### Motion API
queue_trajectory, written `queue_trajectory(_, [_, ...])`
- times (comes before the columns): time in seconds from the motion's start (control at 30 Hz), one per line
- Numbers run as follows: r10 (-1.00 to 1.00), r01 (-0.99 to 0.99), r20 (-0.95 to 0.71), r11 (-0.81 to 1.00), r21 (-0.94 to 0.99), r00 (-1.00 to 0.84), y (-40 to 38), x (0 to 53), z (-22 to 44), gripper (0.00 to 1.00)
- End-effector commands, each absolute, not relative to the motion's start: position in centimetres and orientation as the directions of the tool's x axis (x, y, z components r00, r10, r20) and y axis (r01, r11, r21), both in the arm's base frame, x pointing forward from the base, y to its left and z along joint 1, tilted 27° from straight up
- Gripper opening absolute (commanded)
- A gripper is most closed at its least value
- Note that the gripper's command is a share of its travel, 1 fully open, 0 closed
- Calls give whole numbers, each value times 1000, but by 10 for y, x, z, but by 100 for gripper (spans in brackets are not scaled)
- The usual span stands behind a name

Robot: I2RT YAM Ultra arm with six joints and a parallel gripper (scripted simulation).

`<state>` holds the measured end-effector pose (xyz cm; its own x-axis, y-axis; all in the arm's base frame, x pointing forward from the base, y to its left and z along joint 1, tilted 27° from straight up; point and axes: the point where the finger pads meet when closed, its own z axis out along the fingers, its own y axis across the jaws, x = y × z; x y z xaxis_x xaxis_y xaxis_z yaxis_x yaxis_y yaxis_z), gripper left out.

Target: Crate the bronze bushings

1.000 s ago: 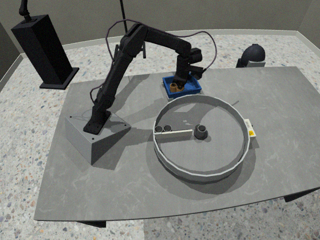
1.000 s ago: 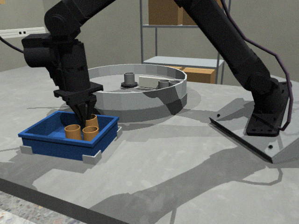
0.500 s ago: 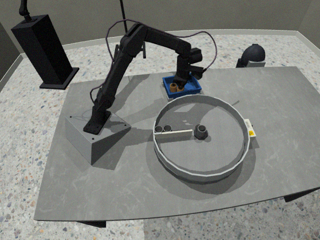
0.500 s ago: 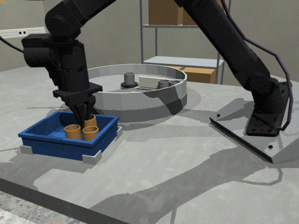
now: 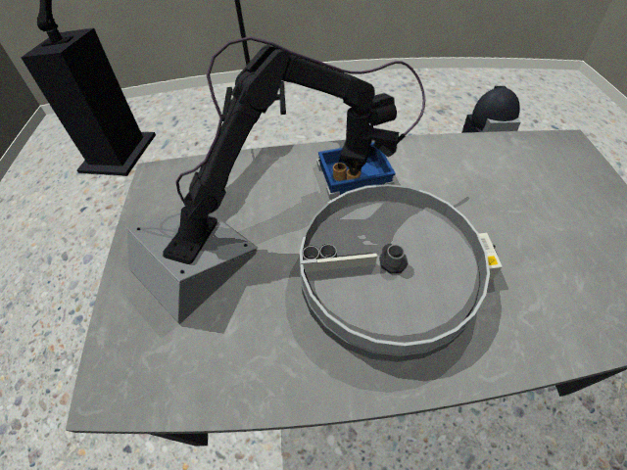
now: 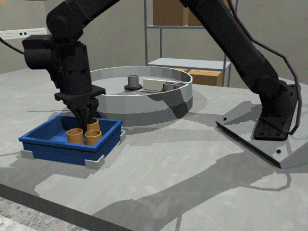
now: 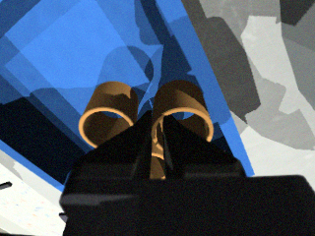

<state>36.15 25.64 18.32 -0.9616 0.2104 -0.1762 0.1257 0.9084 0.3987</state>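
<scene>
Bushings of bronze come nearest: my jaws [image 5: 353, 168] [image 6: 84, 129] are clamped on the wall of one bronze bushing [image 5: 354, 175] [image 6: 95, 125] [image 7: 179, 94] inside the blue crate [image 5: 389, 174] [image 6: 59, 151] [image 7: 230, 132]; I can't tell whether it touches the bottom. Two other bronze bushings [image 5: 339, 173] [image 6: 75, 138] [image 7: 114, 94] stand in there, ungripped. The crate looks level within its corner guides [image 6: 94, 162]. Beyond, the turntable [image 5: 405, 341] [image 6: 141, 118] carries two steel bushings [image 5: 327, 257] [image 6: 168, 86] beside its pale divider [image 5: 349, 258] [image 6: 152, 84], and I see no bronze. Releasing this third one and withdrawing straight up should be all that's left.
</scene>
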Motion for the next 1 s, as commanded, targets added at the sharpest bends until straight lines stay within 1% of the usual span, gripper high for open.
queue_trajectory(0.0, [222, 113, -221, 901, 419, -950, 258, 367, 201, 0])
queue_trajectory(0.6, [221, 120, -209, 904, 411, -953, 260, 368, 194, 0])
queue_trajectory(0.97, [227, 117, -223, 900, 420, -948, 258, 368, 202, 0])
